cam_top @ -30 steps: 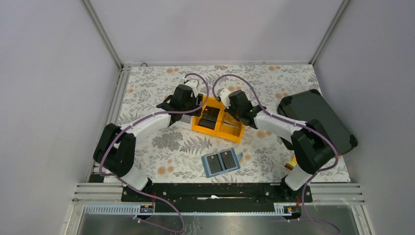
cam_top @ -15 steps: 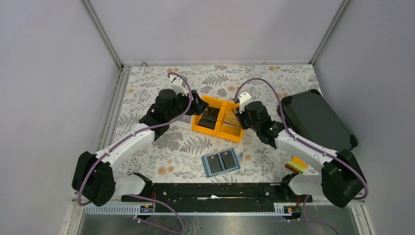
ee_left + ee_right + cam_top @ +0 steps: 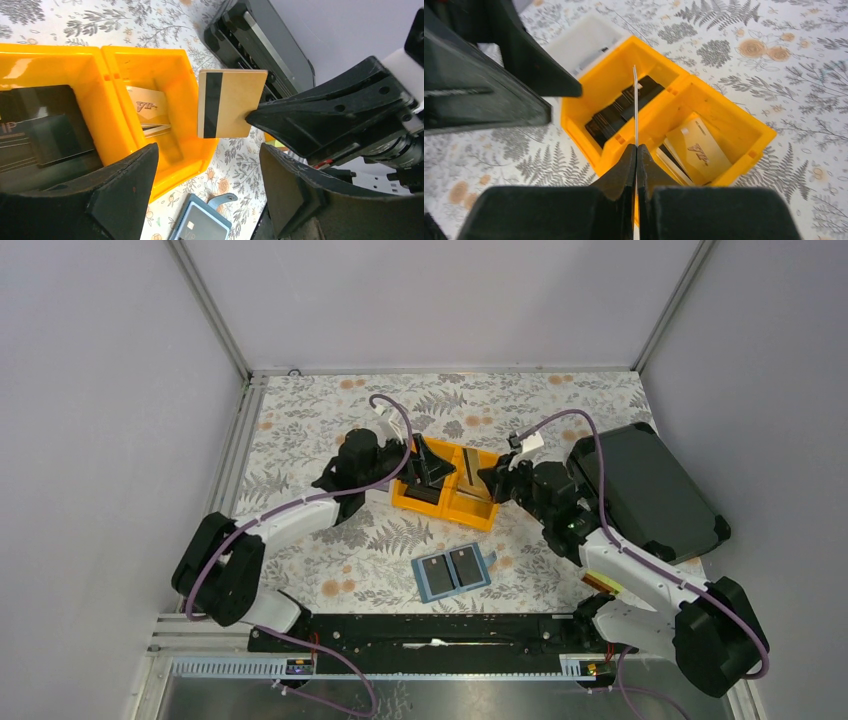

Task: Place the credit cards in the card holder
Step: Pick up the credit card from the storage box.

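A gold credit card (image 3: 231, 103) with a black stripe is pinched by one edge in my shut right gripper (image 3: 636, 147), upright above the orange bin (image 3: 447, 504); the right wrist view shows the card (image 3: 635, 100) edge-on. My left gripper (image 3: 207, 150) stands open and empty just left of that card, over the bin. Dark cards (image 3: 624, 105) fill the bin's left compartment and pale gold cards (image 3: 696, 145) the right one. The teal card holder (image 3: 455, 571) lies open on the table in front of the bin, a dark card in each pocket.
A large black hard case (image 3: 645, 490) lies at the right, close behind my right arm. A white bin (image 3: 584, 42) adjoins the orange bin's left side. A small orange and yellow object (image 3: 603, 578) sits near the right arm's base.
The left gripper has opened wider and moved right over the bin. The right gripper has drawn back to the right, lifting the gold card clear of the bin.
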Robot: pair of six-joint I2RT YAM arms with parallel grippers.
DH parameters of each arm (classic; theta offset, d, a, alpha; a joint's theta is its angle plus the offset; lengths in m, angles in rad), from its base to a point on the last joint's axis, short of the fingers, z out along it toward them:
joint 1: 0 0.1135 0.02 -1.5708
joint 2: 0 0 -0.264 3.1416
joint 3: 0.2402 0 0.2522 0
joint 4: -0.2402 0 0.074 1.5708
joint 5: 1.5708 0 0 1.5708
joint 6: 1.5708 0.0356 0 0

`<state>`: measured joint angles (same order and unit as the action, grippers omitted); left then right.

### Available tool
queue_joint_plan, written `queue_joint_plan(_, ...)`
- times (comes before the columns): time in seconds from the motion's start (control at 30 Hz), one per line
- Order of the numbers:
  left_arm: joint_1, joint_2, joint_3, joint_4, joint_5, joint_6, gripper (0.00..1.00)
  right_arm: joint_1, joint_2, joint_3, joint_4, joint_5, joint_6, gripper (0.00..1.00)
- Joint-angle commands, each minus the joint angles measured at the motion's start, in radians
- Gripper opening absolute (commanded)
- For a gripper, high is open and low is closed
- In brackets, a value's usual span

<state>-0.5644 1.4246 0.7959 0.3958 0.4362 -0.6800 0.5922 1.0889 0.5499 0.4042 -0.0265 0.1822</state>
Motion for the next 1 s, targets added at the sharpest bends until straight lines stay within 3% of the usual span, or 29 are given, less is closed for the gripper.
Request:
queue_joint_plan(0.0,-0.001,0.052,0.05,0.165,0.116,-0.019,0.77,-0.033,-0.044,-0.003,0.135,-0.085,0.089,0.0)
queue_joint_plan(0.47,0.0,0.039,0.051,0.3,0.28,-0.042,0.8,-0.127,-0.121,0.014,0.191,-0.392,0.247,0.0)
queue_joint_plan(0.73,-0.002,-0.02,0.013,0.331,0.347,-0.079,0.72,-0.161,-0.138,0.02,0.225,-0.533,0.344,0.0)
queue_joint_plan(0.97,-0.02,-0.064,-0.01,0.348,0.37,-0.103,0.41,-0.177,-0.117,0.029,0.253,-0.625,0.401,0.0)
